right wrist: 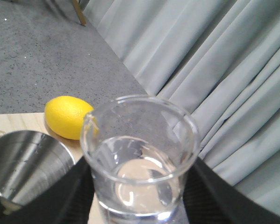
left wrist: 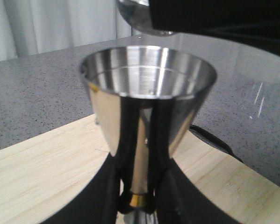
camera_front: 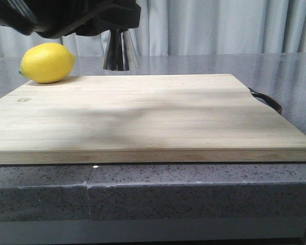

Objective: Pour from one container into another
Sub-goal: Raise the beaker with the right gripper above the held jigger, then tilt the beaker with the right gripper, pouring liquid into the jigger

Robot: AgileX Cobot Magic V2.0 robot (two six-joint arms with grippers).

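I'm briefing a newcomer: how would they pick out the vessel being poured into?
Start at the wooden cutting board; near its far left edge, right of the lemon, is the jigger, held by the left gripper. It alone is shiny steel, with a gold waist band.

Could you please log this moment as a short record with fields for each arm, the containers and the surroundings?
left gripper: shut on the jigger at its gold-banded waist, upright
right gripper: shut on the beaker, beside and above the jigger's rim
beaker contents: clear liquid
jigger cup: appears empty
lemon: on the cutting board, rear left corner
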